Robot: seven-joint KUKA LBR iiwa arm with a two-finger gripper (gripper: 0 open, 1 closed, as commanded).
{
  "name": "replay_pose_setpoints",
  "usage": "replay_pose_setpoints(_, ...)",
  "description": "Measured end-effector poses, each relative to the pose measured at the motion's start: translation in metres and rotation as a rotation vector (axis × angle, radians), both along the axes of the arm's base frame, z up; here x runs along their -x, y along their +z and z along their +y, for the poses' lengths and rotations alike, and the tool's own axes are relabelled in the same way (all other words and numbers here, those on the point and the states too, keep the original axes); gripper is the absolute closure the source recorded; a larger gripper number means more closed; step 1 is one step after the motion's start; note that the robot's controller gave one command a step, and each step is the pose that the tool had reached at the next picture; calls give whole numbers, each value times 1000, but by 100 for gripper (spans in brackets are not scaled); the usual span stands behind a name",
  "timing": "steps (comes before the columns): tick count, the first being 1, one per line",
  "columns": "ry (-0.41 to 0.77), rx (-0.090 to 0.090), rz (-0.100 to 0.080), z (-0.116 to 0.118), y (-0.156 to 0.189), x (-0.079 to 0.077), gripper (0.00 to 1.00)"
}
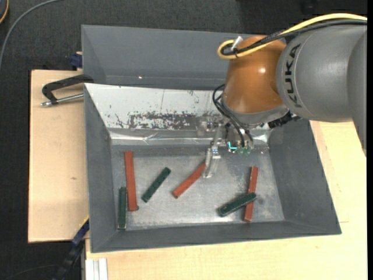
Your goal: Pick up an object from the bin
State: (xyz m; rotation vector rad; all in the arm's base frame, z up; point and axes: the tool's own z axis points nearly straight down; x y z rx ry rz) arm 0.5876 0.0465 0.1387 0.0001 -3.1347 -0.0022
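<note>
My gripper [210, 165] hangs under the orange wrist cover in the middle of the bin, slightly toward the back. Its tip is down at the upper right end of a red stick [188, 183] that lies slanted on the bin floor. Whether it touches the stick I cannot tell. A dark green stick [155, 184] lies slanted just left of the red one. To the right, another red stick [251, 192] stands nearly upright in the view, with a dark green stick [236, 204] crossing its lower end.
Along the left side of the bin floor lie a long red stick [130, 181] and a dark green stick [122, 207], both close to the left wall. The arm reaches in from the upper right over the back right corner.
</note>
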Motion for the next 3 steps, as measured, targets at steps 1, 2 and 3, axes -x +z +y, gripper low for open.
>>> replay_pose_setpoints(1,421,-3,-2,26,-70,35,0)
replay_pose_setpoints(2,488,0,-14,1,-68,20,0)
replay_pose_setpoints(3,488,-2,-13,2,-68,21,100)
